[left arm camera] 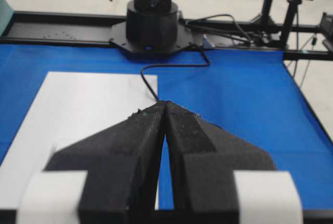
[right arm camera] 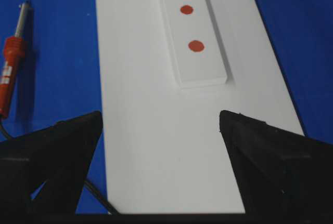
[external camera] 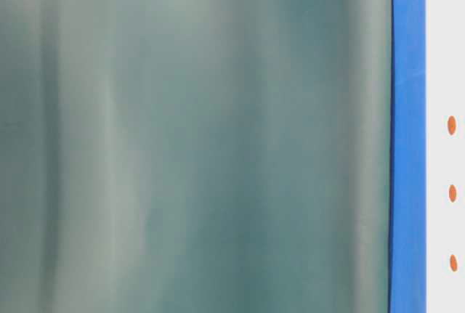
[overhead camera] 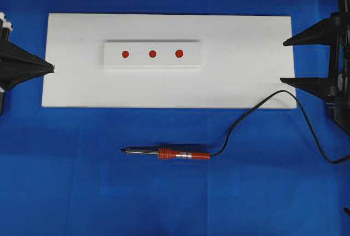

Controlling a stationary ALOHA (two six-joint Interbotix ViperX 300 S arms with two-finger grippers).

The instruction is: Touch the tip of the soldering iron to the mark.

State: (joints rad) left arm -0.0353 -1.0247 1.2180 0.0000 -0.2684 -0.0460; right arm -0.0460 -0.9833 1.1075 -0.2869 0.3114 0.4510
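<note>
The soldering iron (overhead camera: 169, 153) lies flat on the blue cloth in front of the white board (overhead camera: 246, 77), its tip (overhead camera: 121, 150) pointing left and its black cord (overhead camera: 257, 107) curling off to the right. Three red marks (overhead camera: 152, 53) sit in a row on a raised white strip (overhead camera: 191, 61) on the board. My left gripper (overhead camera: 53, 68) is shut and empty at the board's left edge. At the board's right edge my right gripper (overhead camera: 283, 61) stands open with nothing in it. The right wrist view shows the iron (right arm camera: 11, 63) at far left and the marks (right arm camera: 195, 45) ahead of the open gripper (right arm camera: 160, 116).
In the left wrist view the shut gripper (left arm camera: 165, 102) points toward the other arm's black base (left arm camera: 152, 26), with the cord (left arm camera: 171, 66) running across the cloth. A blurred grey-green surface (external camera: 196, 139) fills most of the table-level view, with the marks (external camera: 452, 193) at its right edge.
</note>
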